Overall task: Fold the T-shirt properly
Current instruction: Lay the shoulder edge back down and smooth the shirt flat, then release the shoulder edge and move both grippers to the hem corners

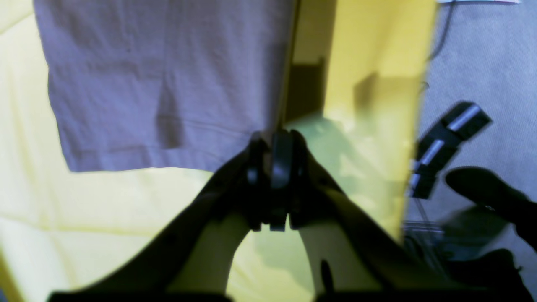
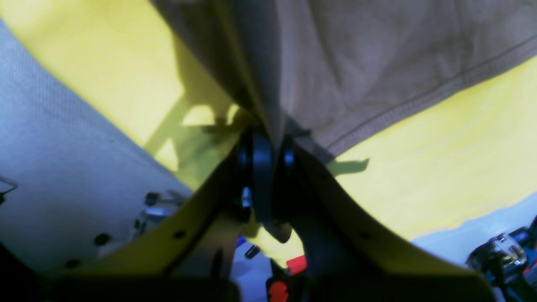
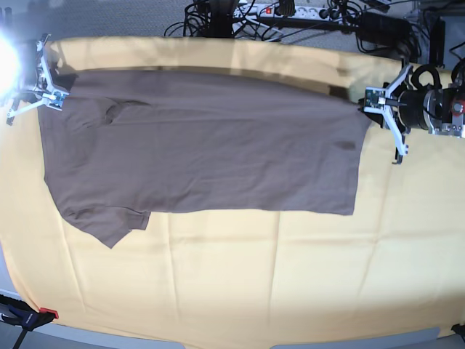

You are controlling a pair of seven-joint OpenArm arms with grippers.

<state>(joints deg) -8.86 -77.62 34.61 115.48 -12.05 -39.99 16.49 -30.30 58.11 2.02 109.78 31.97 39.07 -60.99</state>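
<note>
Your left gripper (image 3: 369, 108) and right gripper (image 3: 64, 93) were both clamped on the shirt (image 3: 218, 145), one at each end of its long edge nearest the arms. The shirt lay stretched between them over the yellow cloth (image 3: 218, 291), its far side flat and a corner sticking out at the right arm's end. You seemed to be midway through a lengthwise fold; the next move called for lowering that edge evenly, keeping it taut, then letting go.

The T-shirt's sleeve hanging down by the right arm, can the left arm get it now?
Probably not: its jaws are shut on the T-shirt's other end, far across from that sleeve.
</note>
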